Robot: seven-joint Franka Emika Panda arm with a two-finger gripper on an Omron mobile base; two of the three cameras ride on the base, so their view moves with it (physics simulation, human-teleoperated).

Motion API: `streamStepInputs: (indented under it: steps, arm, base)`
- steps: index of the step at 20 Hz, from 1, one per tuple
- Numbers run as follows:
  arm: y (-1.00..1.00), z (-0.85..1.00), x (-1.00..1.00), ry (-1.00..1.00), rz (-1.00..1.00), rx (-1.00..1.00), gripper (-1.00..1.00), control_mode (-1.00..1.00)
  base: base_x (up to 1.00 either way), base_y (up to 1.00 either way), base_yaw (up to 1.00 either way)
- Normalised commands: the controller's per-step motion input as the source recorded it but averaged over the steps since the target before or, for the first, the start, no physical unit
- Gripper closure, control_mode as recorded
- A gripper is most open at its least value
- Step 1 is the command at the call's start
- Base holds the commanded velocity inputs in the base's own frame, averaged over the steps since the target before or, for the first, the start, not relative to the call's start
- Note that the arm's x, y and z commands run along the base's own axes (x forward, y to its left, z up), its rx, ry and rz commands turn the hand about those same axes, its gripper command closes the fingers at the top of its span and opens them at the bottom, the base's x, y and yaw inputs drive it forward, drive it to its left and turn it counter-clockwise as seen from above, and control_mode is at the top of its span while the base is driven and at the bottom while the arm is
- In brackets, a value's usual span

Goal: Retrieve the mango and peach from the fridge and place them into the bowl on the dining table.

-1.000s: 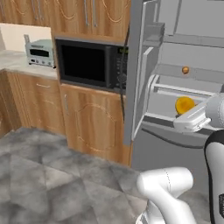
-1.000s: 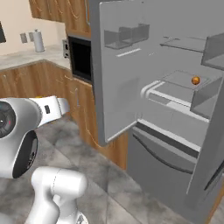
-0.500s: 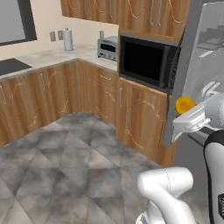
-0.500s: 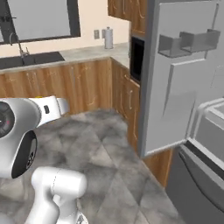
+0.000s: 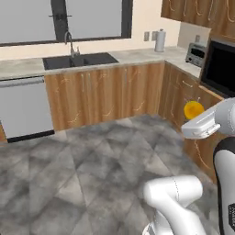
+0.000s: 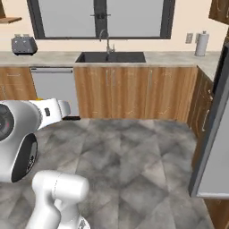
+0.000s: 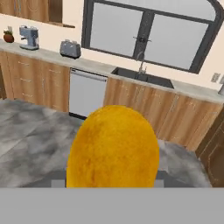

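The mango [image 7: 113,151], a rounded yellow-orange fruit, looms close in the hand view and covers the finger tips. In the left base view the mango [image 5: 193,109] sits at the end of the white hand at mid right, well above the floor, with my gripper [image 5: 196,116] shut on it. A grey open door of the fridge [image 6: 214,150] stands along the right edge of the right base view. The peach, the bowl and the dining table are out of view.
Ahead runs a wooden counter with a dark sink [image 5: 78,59] under a window and a grey dishwasher [image 5: 25,108]. A toaster [image 5: 197,54] and a black microwave [image 5: 222,66] are at the right. Grey tiled floor [image 5: 92,160] lies open in front.
The whole picture has swung from the open fridge past the microwave to the sink wall, so the base has turned. The mango stays in the gripper.
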Motion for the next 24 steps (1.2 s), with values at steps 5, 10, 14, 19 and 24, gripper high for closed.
streamStepInputs:
  steps: [5,10,14,19,24]
  arm:
    - [0.0,0.0,0.0,0.0,0.0,0.0,1.0,1.0]
    - [0.0,0.0,0.0,0.0,0.0,0.0,1.0,1.0]
    - [0.0,0.0,0.0,0.0,0.0,0.0,1.0,1.0]
    - [0.0,0.0,0.0,0.0,0.0,0.0,1.0,1.0]
    - [0.0,0.0,0.0,0.0,0.0,0.0,1.0,1.0]
  base:
    - [0.0,0.0,0.71]
    - [0.02,0.0,0.69]
    - [0.04,0.0,0.66]
    - [0.0,0.0,0.65]
    - [0.0,0.02,0.59]
